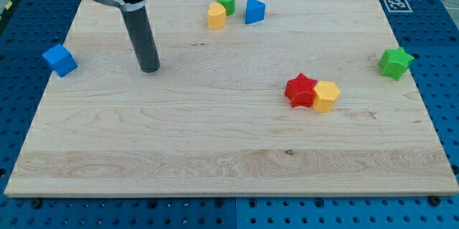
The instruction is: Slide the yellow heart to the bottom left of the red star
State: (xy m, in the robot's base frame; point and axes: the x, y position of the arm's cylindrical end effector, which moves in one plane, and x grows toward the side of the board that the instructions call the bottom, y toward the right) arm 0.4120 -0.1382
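The yellow heart (216, 16) lies near the view's top centre, touching a green cylinder (226, 1) just above and to its right. The red star (301, 90) lies right of centre, with a yellow pentagon-like block (326, 96) touching its right side. My tip (150, 69) rests on the board at the view's left, well to the left of and below the yellow heart and far left of the red star. It touches no block.
A blue triangle (254, 10) sits just right of the green cylinder. A blue cube (59, 59) lies at the board's left edge. A green star (396, 63) lies at the right edge. The wooden board (215, 157) ends on all sides within view.
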